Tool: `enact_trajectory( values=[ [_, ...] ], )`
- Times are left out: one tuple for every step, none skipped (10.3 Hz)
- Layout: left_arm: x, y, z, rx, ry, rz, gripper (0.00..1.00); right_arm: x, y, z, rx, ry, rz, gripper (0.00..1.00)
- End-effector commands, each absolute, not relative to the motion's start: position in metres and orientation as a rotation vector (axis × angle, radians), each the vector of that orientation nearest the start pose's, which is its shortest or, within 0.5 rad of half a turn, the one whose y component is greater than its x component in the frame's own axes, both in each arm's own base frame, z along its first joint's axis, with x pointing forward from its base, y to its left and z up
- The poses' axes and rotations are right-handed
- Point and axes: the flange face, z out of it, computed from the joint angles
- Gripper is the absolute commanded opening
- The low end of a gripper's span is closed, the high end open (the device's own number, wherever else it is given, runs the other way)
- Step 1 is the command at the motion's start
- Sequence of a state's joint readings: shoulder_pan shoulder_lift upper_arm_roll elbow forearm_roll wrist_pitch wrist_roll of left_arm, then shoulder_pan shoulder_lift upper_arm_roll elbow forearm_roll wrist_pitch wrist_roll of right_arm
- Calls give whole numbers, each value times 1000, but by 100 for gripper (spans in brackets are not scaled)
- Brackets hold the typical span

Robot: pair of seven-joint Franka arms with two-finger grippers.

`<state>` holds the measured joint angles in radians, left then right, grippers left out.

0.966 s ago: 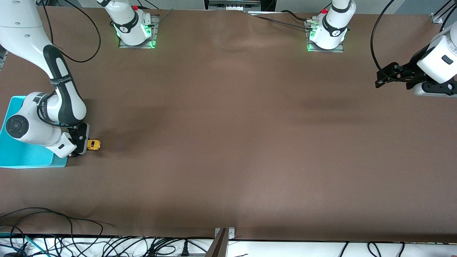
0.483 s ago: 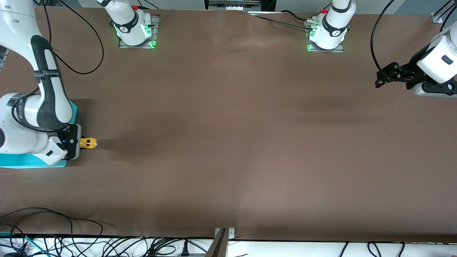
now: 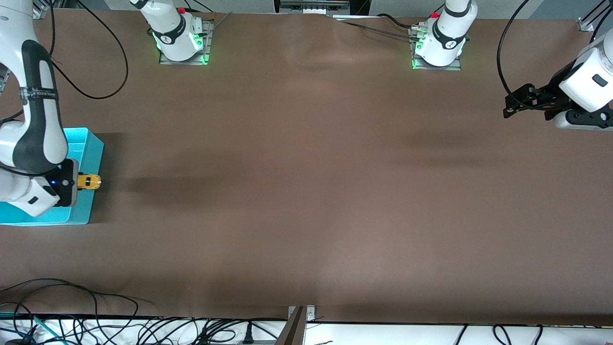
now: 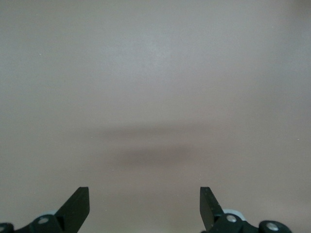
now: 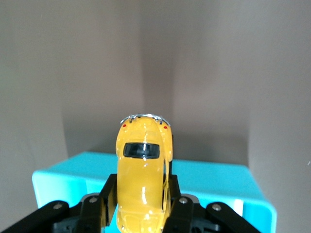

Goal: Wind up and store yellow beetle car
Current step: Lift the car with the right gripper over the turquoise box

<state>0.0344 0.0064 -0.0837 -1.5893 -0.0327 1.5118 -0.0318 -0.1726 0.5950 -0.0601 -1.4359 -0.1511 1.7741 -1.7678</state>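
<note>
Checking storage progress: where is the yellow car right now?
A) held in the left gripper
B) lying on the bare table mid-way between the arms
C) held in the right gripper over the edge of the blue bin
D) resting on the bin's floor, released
C: the right gripper is shut on the car, up over the rim of the blue bin.

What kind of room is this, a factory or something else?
Probably a robotics lab. Two arms are bolted to a brown table, cables trail along its edge, and the right gripper holds only a yellow beetle car over a turquoise bin, hardly factory work.
</note>
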Motion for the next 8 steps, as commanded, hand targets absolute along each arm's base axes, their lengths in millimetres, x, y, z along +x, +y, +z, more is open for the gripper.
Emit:
enact_trajectory(
  values=[
    [551,-33,614,-3181,22,142,100,657,-199,337,2175,2378,-505,0],
    [551,-33,614,-3181,22,142,100,650,-220,332,2179,2386,-509,0],
    [551,-33,614,-3181,22,142,100,645,-234,330,2180,2389,-510,0],
    [551,-32,614,-3179,20,142,100,642,-245,319,2169,2414,-511,0],
    [551,-33,614,-3181,22,142,100,638,-261,307,2144,2441,-498,0],
    [551,-33,614,-3179,22,142,100,632,-272,294,2143,2452,-494,0],
    [551,-33,614,-3179,20,142,100,623,-283,284,2165,2439,-489,0],
    [551,-33,614,-3179,22,142,100,621,-287,278,2150,2445,-478,0]
  ],
)
